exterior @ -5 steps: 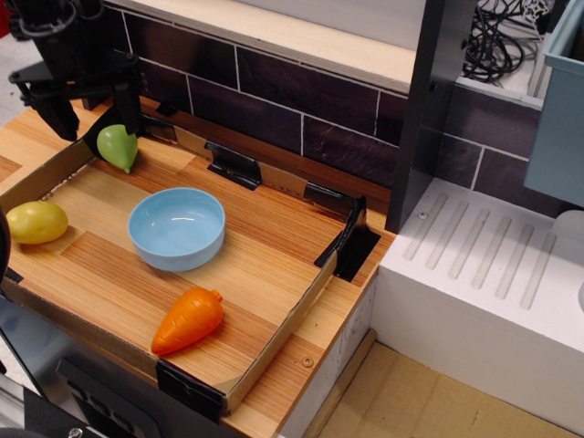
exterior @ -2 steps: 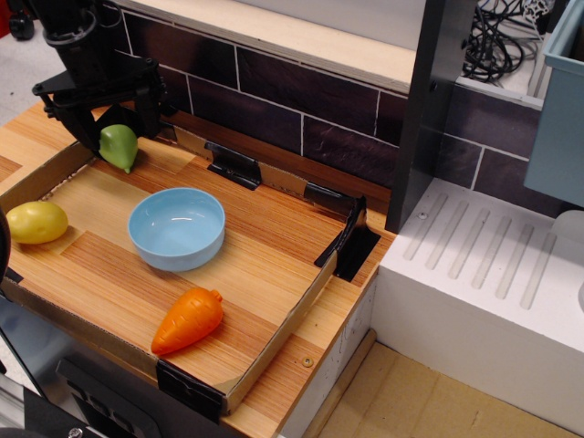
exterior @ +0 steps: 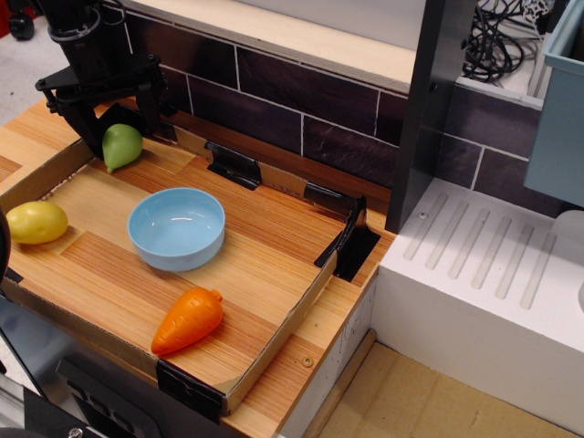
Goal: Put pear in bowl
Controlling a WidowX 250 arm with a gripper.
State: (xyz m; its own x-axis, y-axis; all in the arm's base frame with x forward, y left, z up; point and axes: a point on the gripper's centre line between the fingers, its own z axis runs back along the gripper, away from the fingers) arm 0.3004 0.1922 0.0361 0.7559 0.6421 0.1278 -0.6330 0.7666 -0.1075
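Step in hand, as I read it: getting a grip on the pear at the back-left corner of the tray. To do it well, centre the claw on the fat part of the body, not the tapered end pointing down-left; smooth plastic will squirt out if pinched off-centre. Lift clear of the cardboard wall before traversing right.

Left to right: yellow fruit at the left edge, pear behind it, light blue bowl mid-tray and empty, orange carrot in front near the rim. Bowl is well apart from the pear, path between looks free.

Gripper: fingers spread wide, straddling the pear on both sides. Contact hard to judge from this angle, probably not clamped, and the pear looks to be resting on the tray floor
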